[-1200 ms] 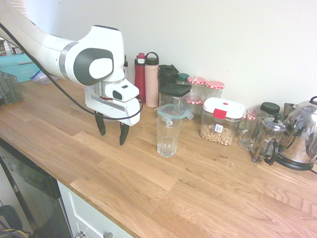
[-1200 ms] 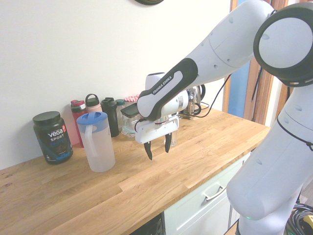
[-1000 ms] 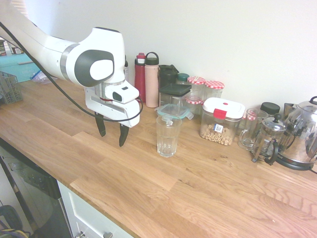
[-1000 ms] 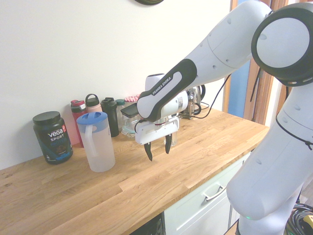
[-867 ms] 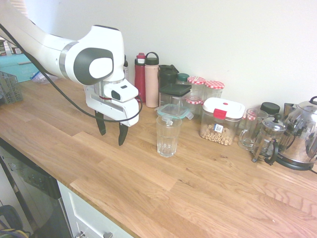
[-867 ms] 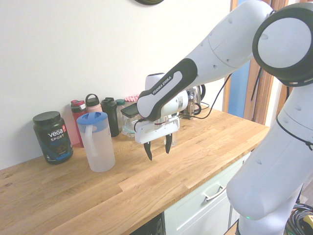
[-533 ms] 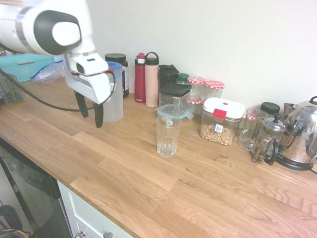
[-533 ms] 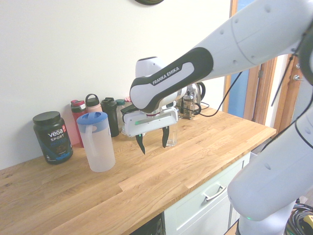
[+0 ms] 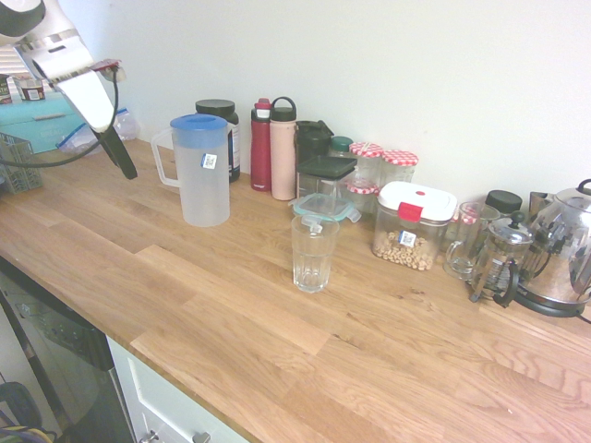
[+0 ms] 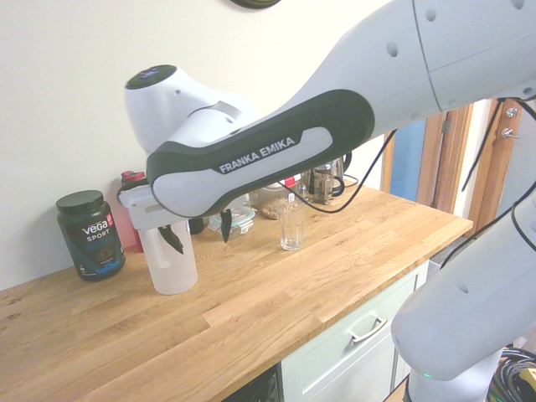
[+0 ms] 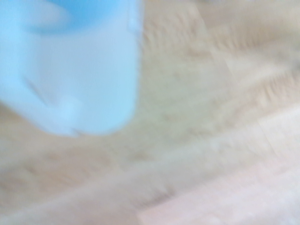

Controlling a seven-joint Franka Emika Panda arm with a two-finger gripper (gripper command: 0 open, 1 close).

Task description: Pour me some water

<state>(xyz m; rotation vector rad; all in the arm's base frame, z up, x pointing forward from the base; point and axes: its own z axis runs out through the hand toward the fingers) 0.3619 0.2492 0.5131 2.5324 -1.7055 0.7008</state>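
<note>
A wooden worktop (image 9: 277, 341) fills the frame, bearing a blue-lidded jug (image 9: 203, 171) upper left, a glass (image 9: 313, 252) at centre, and bottles, jars, a cafetière and kettle along the back

From my station I read "FRANKA EMIKA" in white capitals along the dark band of the arm (image 10: 260, 155) in the second exterior view. The black tub (image 10: 90, 234) by the wall carries "vega" with "SPORT" beneath it. The small blue-and-white sticker on the jug (image 9: 200, 172) and the tag on the chickpea box (image 9: 411, 224) are too small for me to read.
</note>
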